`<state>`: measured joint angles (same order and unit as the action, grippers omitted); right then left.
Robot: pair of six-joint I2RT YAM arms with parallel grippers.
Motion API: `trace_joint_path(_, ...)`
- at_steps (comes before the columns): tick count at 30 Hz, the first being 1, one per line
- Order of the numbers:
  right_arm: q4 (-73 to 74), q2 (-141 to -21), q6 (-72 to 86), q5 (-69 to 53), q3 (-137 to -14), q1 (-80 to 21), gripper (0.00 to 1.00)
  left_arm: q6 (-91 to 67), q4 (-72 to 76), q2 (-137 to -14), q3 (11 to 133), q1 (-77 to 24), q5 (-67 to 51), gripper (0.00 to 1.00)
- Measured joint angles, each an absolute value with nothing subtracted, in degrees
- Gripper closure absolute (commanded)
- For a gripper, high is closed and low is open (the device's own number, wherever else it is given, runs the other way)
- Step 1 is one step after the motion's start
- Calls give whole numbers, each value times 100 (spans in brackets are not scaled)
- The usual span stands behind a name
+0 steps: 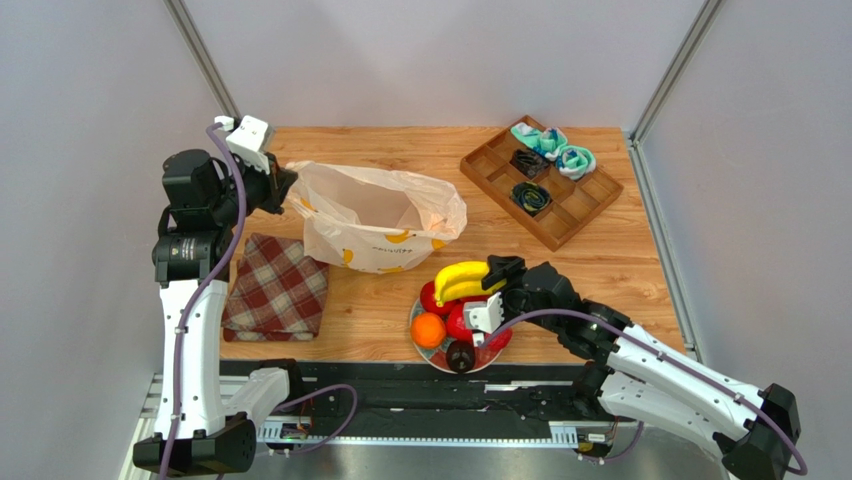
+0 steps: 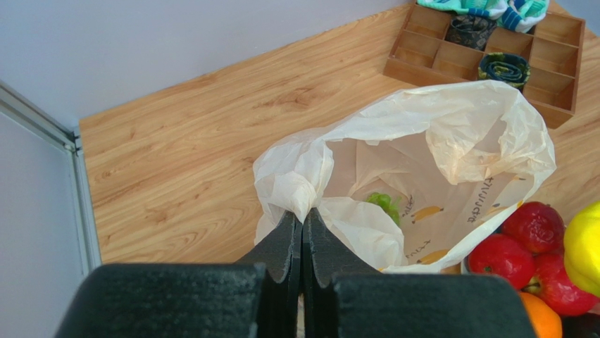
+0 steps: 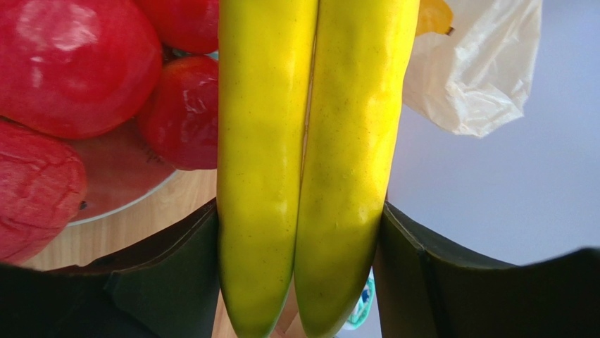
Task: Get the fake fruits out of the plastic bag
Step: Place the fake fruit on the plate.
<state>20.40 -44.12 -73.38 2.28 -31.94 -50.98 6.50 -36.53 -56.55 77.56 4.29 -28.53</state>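
The cream plastic bag (image 1: 380,215) lies open at the table's middle back. My left gripper (image 1: 283,188) is shut on its left handle (image 2: 296,193) and holds it up. A green grape bunch (image 2: 384,204) shows inside the bag. My right gripper (image 1: 490,280) is shut on the yellow bananas (image 1: 460,280), also in the right wrist view (image 3: 310,162), just above the plate (image 1: 500,343). On the plate lie red round fruits (image 1: 462,322), an orange (image 1: 428,329) and a dark round fruit (image 1: 460,356). In the right wrist view the red fruits (image 3: 70,70) sit left of the bananas.
A red plaid cloth (image 1: 277,288) lies at the left front. A wooden compartment tray (image 1: 540,180) with rolled items stands at the back right. Metal rails border the table on both sides.
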Motion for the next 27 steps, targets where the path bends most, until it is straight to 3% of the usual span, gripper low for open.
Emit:
trace_joint_path(9,2611,-4893,-6945,-320,-3229,-5098,84,561,-3653,-5629,7686,502,-2947,100)
trace_joint_path(11,2600,-4993,-6831,-357,-3293,-5098,62,532,-3647,-5621,7666,513,-2963,100)
trace_joint_path(12,2600,-5030,-6788,-364,-3312,-5098,44,523,-3642,-5614,7653,519,-2974,100)
trace_joint_path(13,2593,-5059,-6737,-370,-3319,-5098,11,519,-3640,-5607,7640,530,-2976,100)
trace_joint_path(14,2591,-5070,-6702,-377,-3321,-5098,0,517,-3638,-5603,7627,539,-2976,100)
trace_joint_path(27,2939,-4613,-6567,-506,-3358,-5098,0,432,-3592,-5542,7472,572,-3022,100)
